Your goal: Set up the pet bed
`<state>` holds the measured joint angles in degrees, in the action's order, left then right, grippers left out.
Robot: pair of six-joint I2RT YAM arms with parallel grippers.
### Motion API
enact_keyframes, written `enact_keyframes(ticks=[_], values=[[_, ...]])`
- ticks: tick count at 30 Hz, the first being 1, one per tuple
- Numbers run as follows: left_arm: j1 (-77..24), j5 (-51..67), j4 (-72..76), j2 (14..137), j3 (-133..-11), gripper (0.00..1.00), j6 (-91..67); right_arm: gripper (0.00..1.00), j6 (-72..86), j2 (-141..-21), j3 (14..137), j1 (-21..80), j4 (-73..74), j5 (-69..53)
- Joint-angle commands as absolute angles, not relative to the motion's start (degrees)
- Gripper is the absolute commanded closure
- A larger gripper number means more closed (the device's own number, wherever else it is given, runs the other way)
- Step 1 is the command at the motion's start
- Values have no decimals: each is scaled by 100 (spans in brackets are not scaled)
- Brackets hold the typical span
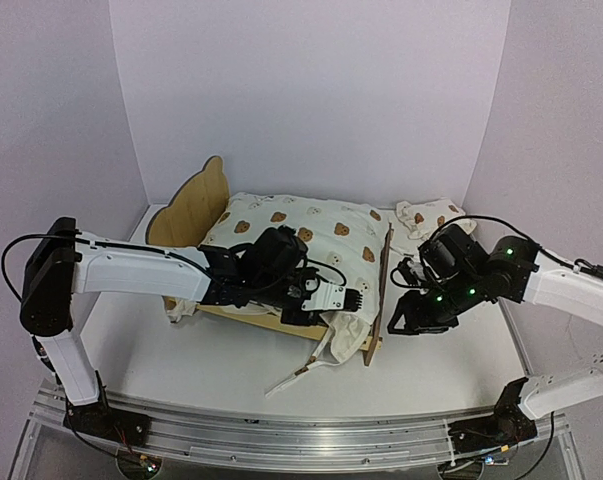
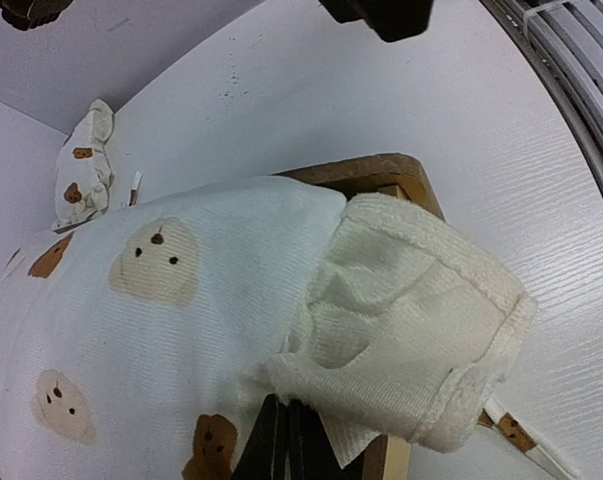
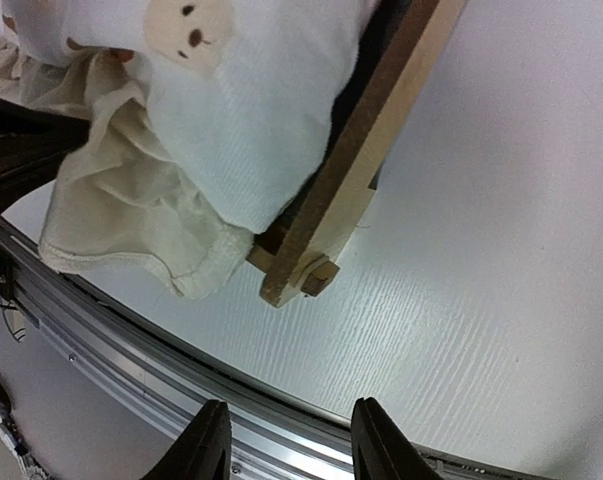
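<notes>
White table (image 1: 231, 365) under pet bed (image 1: 281, 222), pillow (image 1: 427, 215)

Readable text: none in the 3 views.
Pet bed (image 1: 281, 225): the cushion print is only bear faces, tan and brown, with no letters or numbers.
Small pillow (image 2: 81, 172): it carries the same bear print and no writing.
Tie strap (image 2: 514, 432): a small brown tab sits on it, too small to tell whether it bears any print.
</notes>
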<state>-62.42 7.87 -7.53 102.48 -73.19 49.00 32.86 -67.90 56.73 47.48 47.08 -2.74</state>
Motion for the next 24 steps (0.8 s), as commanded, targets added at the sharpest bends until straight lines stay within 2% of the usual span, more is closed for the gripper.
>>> enact_keyframes(ticks=[1, 4, 9, 16, 19, 21, 24], values=[[-5955, 484, -300, 9860, -7554, 100, 4587, 58, 3108, -6844, 6053, 4734, 4414, -828], [-5648, 459, -281, 9782, -7637, 100, 4382, 58, 3183, -6900, 5995, 4904, 3904, -1037], [-5272, 438, -78, 9628, -7408, 100, 4298, 60, 3562, -7060, 5737, 5407, 3094, -578], [-5114, 507, 404, 9309, -6948, 100, 4406, 56, 4298, -7347, 4919, 6277, 1422, 895], [-5118, 561, 446, 9268, -6840, 100, 4397, 54, 4084, -7816, 5079, 6662, 1105, 1482], [-5116, 538, 530, 9233, -6760, 100, 4423, 59, 3899, -8199, 5314, 6844, 1093, 1867], [-5115, 534, 594, 9180, -6691, 100, 4475, 72, 4172, -8591, 5372, 6932, 1065, 2333]])
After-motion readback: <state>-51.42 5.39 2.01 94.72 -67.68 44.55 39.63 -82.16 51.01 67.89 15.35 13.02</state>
